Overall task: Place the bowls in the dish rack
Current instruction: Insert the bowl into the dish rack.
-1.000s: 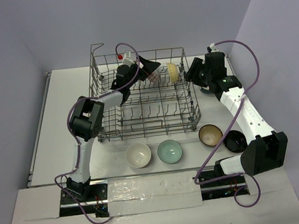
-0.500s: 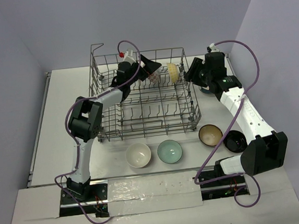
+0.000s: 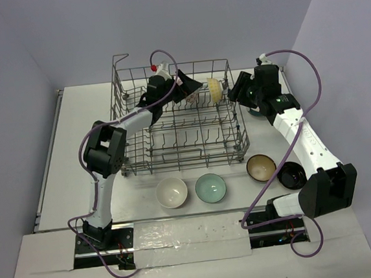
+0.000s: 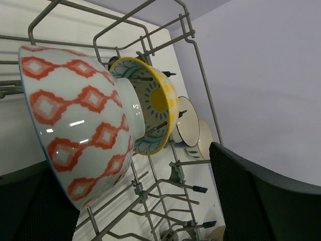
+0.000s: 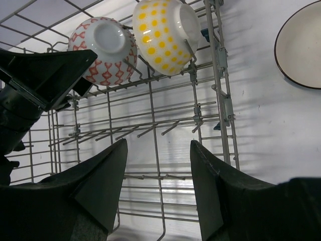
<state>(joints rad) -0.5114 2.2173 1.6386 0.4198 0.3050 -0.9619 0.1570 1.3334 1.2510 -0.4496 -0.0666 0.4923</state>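
Observation:
The grey wire dish rack (image 3: 132, 127) holds two bowls on their sides among the back tines: a red-patterned bowl (image 3: 192, 99) (image 4: 80, 125) (image 5: 105, 47) and a yellow one (image 3: 215, 89) (image 4: 150, 105) (image 5: 165, 35). My left gripper (image 3: 189, 85) (image 4: 145, 201) stands open right beside the red-patterned bowl, which rests on the tines. Above the rack's right side my right gripper (image 3: 240, 90) (image 5: 158, 150) hangs open and empty. White (image 3: 171, 192), pale green (image 3: 211, 189), tan (image 3: 261, 167) and black (image 3: 291, 174) bowls sit on the table in front.
Another bowl (image 5: 301, 47) with a dark rim lies on the table just right of the rack, under my right arm. The rack's tall grid walls (image 3: 239, 124) and upright tines (image 5: 150, 130) surround my left gripper. Purple cables loop from each wrist.
My left gripper has drifted slightly right and toward the front beside the red-patterned bowl. The right arm and all bowls stay put.

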